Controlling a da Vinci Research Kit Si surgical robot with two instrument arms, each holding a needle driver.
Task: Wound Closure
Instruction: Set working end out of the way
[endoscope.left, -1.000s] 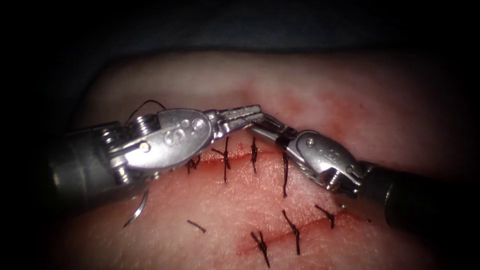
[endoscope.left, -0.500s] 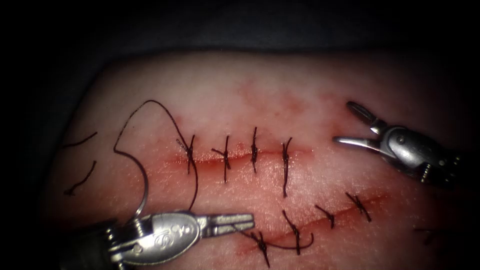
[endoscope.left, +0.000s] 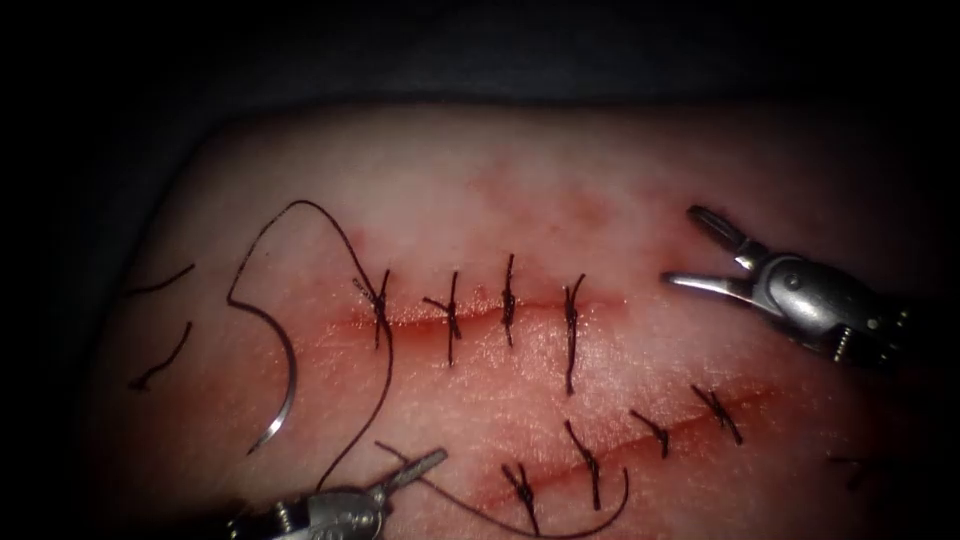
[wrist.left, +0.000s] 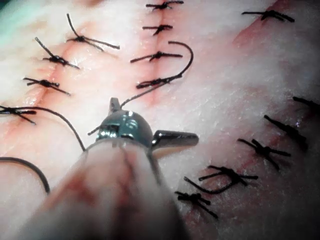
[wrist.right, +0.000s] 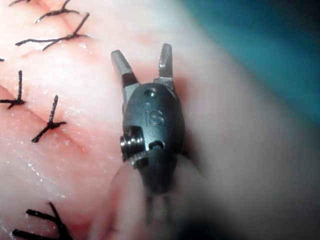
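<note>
The curved needle (endoscope.left: 283, 385) lies loose on the tissue (endoscope.left: 560, 190), left of the upper cut (endoscope.left: 480, 316), and is not in the tissue. Its thread (endoscope.left: 300, 205) loops up and over to the leftmost stitch (endoscope.left: 381, 300), then trails down past my left tool (endoscope.left: 410, 472). That tool sits low in the endoscope view, jaws wide open (wrist.left: 155, 120), holding nothing, with thread (wrist.left: 135, 95) running by one jaw tip. My right tool (endoscope.left: 690, 248) hovers right of the upper cut, jaws open (wrist.right: 142, 52) and holding nothing.
Several stitches cross the upper cut. A second, lower cut (endoscope.left: 640, 430) also carries several stitches (endoscope.left: 588, 462), with a thread tail (endoscope.left: 600, 500) curving beneath it. Two short cut thread ends (endoscope.left: 165, 355) lie at the far left. Red fluid stains both cuts.
A second ago both tools met tip to tip over the upper cut. They have parted: the left tool dropped to the lower edge and opened its jaws; the right tool barely moved lately.
</note>
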